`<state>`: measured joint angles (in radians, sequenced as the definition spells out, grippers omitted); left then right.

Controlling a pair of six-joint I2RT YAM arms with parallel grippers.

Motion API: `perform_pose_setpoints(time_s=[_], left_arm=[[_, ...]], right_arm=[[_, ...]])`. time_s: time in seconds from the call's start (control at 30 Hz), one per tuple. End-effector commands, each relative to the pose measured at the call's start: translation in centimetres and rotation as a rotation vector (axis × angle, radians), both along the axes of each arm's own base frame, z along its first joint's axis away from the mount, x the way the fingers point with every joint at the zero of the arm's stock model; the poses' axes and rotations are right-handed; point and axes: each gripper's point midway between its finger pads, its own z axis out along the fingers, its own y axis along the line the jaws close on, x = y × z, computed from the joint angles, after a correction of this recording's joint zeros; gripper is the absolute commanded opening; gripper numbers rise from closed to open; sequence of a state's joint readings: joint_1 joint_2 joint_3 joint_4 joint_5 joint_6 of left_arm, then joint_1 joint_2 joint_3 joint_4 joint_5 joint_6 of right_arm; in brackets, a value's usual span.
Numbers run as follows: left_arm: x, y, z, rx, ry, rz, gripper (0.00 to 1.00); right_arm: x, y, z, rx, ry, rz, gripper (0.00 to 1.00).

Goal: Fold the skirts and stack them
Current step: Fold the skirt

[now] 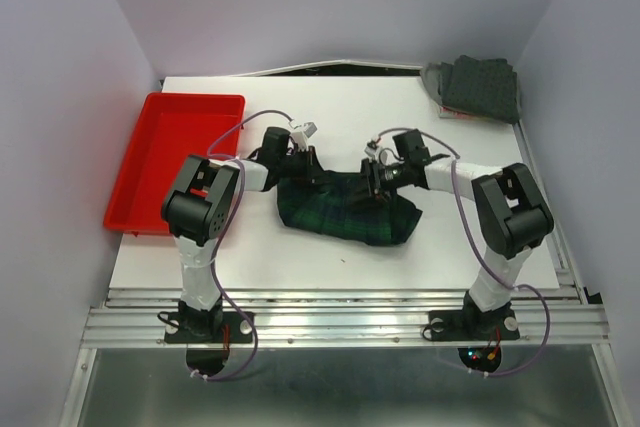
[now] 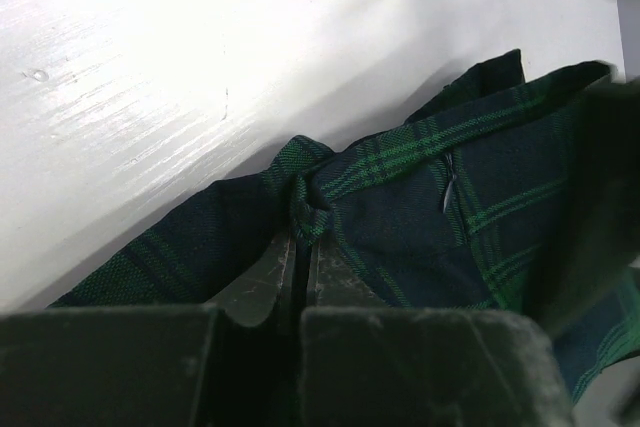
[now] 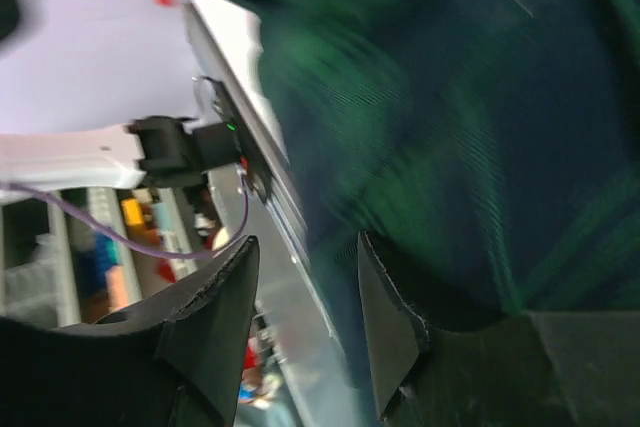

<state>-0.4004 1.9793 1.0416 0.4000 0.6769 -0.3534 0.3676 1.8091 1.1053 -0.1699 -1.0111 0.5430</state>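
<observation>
Plaid skirt [image 1: 345, 209] mid-table, red tray [image 1: 175, 152] left

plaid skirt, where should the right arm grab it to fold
Probably the far right corner of the plaid skirt, mirroring the left gripper on the far left. Come from above with the right gripper and pinch only an edge.

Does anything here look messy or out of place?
The plaid skirt lies crumpled mid-table, one edge bunched in the left gripper. The dotted charcoal skirt sits folded at the far right corner.
</observation>
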Motion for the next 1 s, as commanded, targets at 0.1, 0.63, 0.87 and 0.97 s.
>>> perform_pose_setpoints(time_s=[0.1,0.63,0.87,0.97], left_arm=[[-1.2,1.1,-1.3,0.074,0.006,0.014,0.09],[0.4,3.4,15.3,0.099,-0.512,-0.127,0.99],[0.6,6.8,22.1,0.119,-0.674,-0.105,0.99],[-1.5,6.3,23.1,0.046,-0.688,-0.243,0.99]], right_arm=[[-3.8,-2.8,-8.2,-0.105,0.201,-0.040,0.50],[7.0,-5.5,-10.3,-0.319,-0.156,0.012,0.46],[8.8,-4.6,-0.1,-0.223,-0.412,0.017,0.59],[8.6,-4.7,2.7,-0.210,-0.491,0.013,0.68]])
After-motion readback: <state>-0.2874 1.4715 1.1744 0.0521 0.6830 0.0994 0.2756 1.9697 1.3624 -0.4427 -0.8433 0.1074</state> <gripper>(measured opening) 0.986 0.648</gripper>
